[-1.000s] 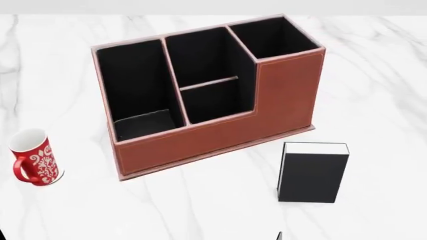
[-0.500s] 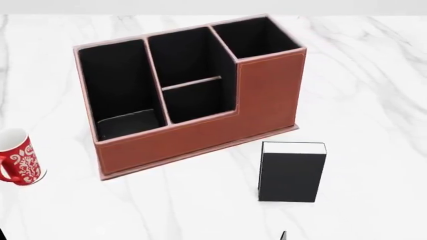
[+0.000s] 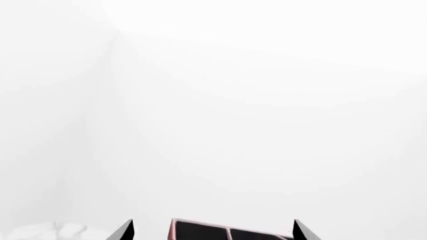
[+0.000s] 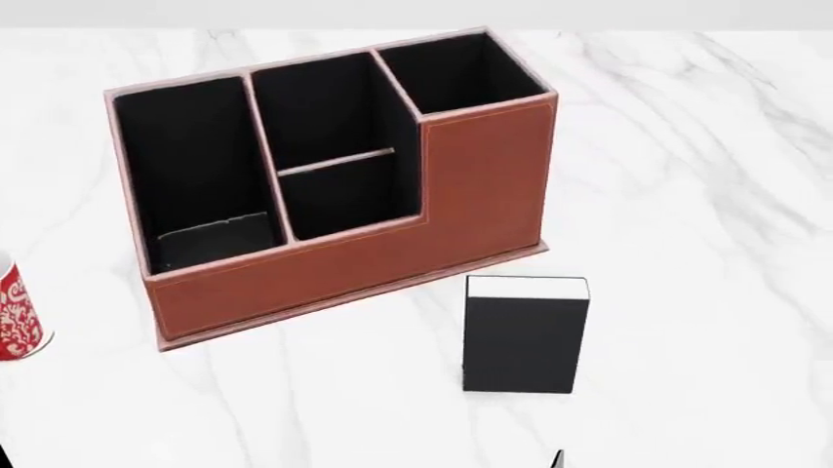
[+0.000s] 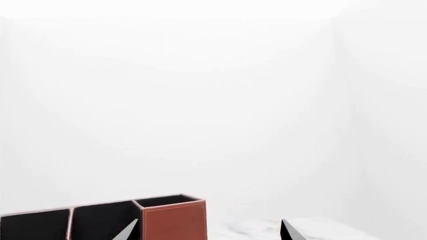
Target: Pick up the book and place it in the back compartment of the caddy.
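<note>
The book point(image 4: 525, 336) stands upright on the white marble table point(image 4: 703, 195), black cover facing me, white page edges on top. It is just in front of the right end of the red-brown caddy point(image 4: 482, 185), apart from it. The caddy's black-lined compartments hold nothing. In the left wrist view my left gripper point(image 3: 213, 234) is open, its two dark fingertips point(image 3: 123, 231) wide apart, with the caddy's rim point(image 3: 220, 231) far beyond. My right gripper point(image 5: 208, 233) is open too, and the caddy's tall end point(image 5: 173, 220) shows past it. One dark fingertip point(image 4: 557, 460) pokes in below the book.
A red-and-white patterned mug point(image 4: 14, 317) stands at the far left, mostly cut off by the head view's edge. Bare marble stretches to the right of the caddy and the book. Behind the table is a plain white wall point(image 5: 213, 100).
The head view has swung to the right, so the caddy, book and mug have slid left in it and the mug is now half out of frame. Nothing on the table has moved.
</note>
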